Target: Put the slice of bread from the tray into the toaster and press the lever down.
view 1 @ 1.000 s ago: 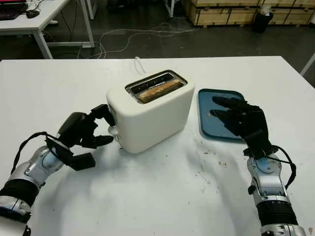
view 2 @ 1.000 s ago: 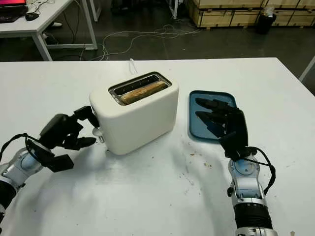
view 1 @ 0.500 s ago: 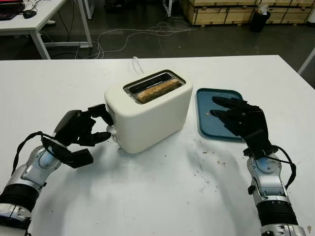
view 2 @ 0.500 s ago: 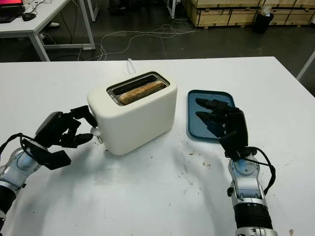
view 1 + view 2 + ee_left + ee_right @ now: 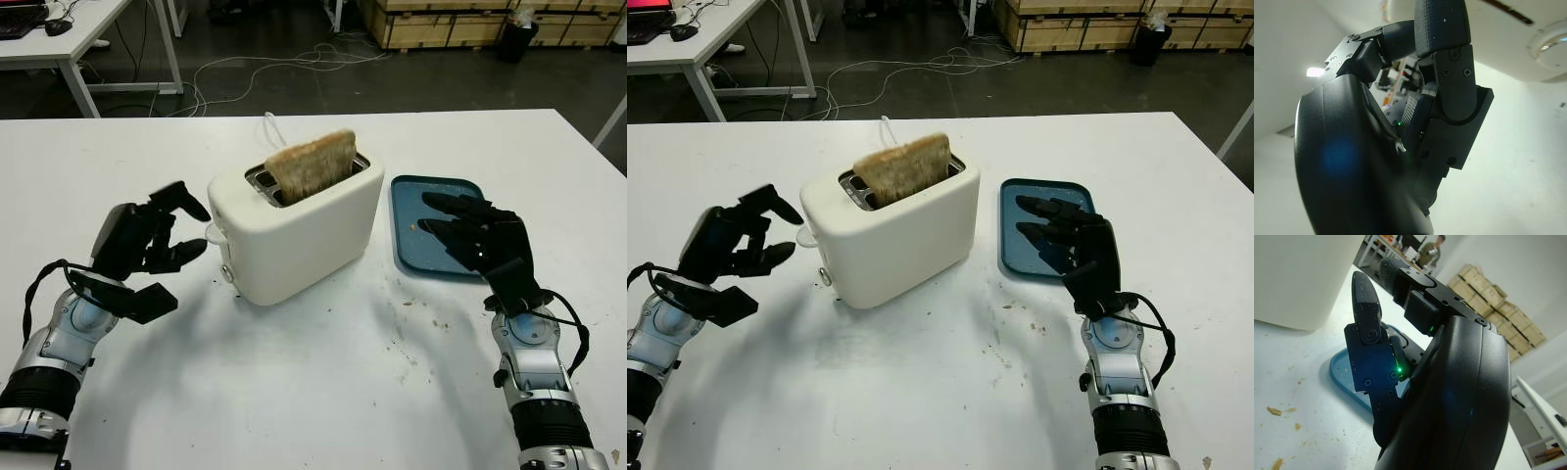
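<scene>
Right hand (image 5: 482,240): nearest to the robot on its right side, hovering over the blue tray (image 5: 411,201), open, holding nothing, looks parked.

Left hand (image 5: 139,240): open, nothing in it, and it's moved up a little at the toaster's end since half a second ago, when its fingers were right up at the lever. Now there's only a very small gap between fingertips and toaster.

Lever (image 5: 217,233): the little white tab on the toaster's left end is sitting high again, not pushed down. So the press didn't latch, I'd say.

Toaster (image 5: 299,230): white, mid-table, just left of the tray.

Bread slice (image 5: 312,166): this is the big change. A moment ago it sat low in the slot, now it's popped up and sticks well out of the top, upright, a bit tilted. It's above and to the right of the left hand, apart from it, no contact.

What it means: bread is in the toaster, so that half's done, but the lever step probably needs redoing, with a firmer push all the way down.

Crumbs (image 5: 416,304): scattered on the table in front of the tray.
</scene>
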